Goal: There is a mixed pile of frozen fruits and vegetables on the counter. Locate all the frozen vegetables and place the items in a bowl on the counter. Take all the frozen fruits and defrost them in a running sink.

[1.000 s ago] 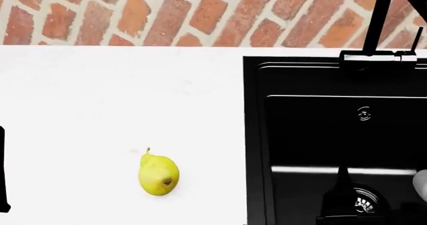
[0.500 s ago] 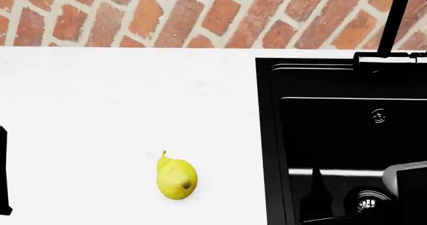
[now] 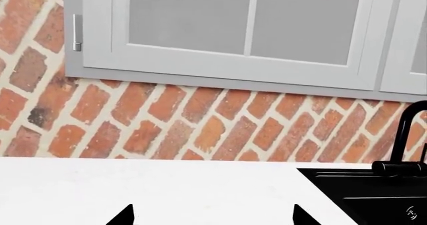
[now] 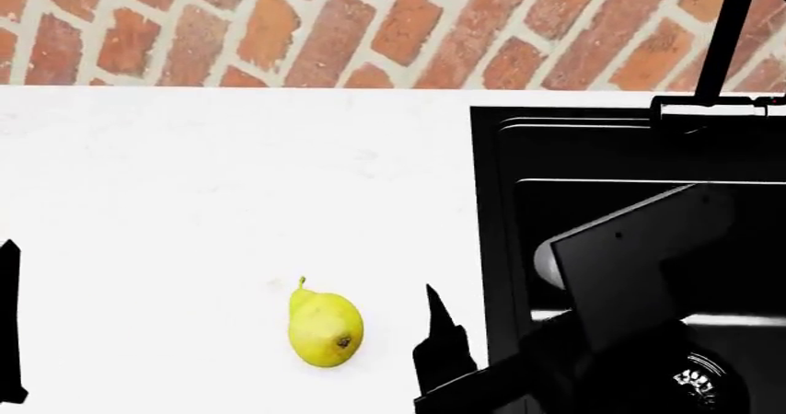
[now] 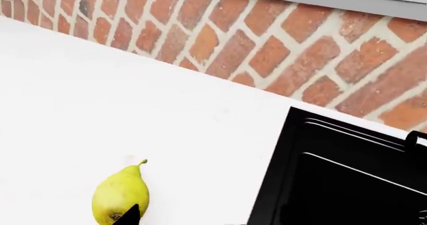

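Right gripper (image 4: 433, 340) beside the small yellow pear (image 4: 326, 328) on the white table (image 4: 184, 175) — jaw width I cannot tell. Straddle its belly, then grip gently — smooth skin may slip.

A simulated home kitchen: white counter (image 4: 184, 184), black sink (image 4: 614, 212) with tap (image 3: 403, 145), brick wall (image 3: 167, 120), cabinet (image 3: 233, 30)

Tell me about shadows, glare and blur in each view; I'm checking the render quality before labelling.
Head view: sharp, flat light, the pear casts almost no shadow on the counter; bright streaks glint inside the sink. Right wrist view: equally crisp, the white counter nearly blown out. Left wrist view: bricks and window frame in focus, no glare.
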{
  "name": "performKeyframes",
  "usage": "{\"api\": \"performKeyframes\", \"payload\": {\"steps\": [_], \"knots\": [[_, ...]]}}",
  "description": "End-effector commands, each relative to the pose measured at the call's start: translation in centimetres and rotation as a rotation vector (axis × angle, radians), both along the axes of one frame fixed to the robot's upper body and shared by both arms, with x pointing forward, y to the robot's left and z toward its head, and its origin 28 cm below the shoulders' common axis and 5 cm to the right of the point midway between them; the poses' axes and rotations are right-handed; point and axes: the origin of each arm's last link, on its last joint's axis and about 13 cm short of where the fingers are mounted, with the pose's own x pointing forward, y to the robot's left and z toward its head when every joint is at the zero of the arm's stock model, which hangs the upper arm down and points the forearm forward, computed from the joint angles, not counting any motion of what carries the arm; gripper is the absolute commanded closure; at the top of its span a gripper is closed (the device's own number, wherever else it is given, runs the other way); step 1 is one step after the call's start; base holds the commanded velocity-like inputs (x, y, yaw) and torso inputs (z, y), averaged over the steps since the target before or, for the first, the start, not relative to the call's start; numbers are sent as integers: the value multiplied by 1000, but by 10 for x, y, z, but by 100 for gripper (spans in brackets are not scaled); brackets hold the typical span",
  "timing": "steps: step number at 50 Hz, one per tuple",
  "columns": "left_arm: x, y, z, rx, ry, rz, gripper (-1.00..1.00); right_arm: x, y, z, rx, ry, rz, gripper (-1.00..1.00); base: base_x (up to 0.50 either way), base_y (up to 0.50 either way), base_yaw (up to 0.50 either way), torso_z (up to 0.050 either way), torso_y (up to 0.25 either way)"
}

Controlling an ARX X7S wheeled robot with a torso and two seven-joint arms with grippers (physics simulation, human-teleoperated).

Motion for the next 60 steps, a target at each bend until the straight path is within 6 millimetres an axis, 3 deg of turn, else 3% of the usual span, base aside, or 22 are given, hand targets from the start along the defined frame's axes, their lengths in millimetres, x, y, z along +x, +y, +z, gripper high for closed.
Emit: {"api": "performKeyframes", "payload": {"steps": [1,18,26,36,60], "knots": [[1,0,-2,-3,5,-4,-100,19,30,6,-18,62,142,-100,0,0,0,0,0],[1,0,-9,-11,22,-13,-100,60,72,-1,-57,149,244,-100,0,0,0,0,0],[-1,4,-10,-9,25,-8,-100,63,81,-16,-60,202,282,-100,0,0,0,0,0],[-2,5,-12,-15,22,1,-100,62,82,-37,-55,251,277,-100,0,0,0,0,0],[-2,4,-13,-2,24,-7,-100,75,79,-61,-43,300,233,-100,0,0,0,0,0]]}}
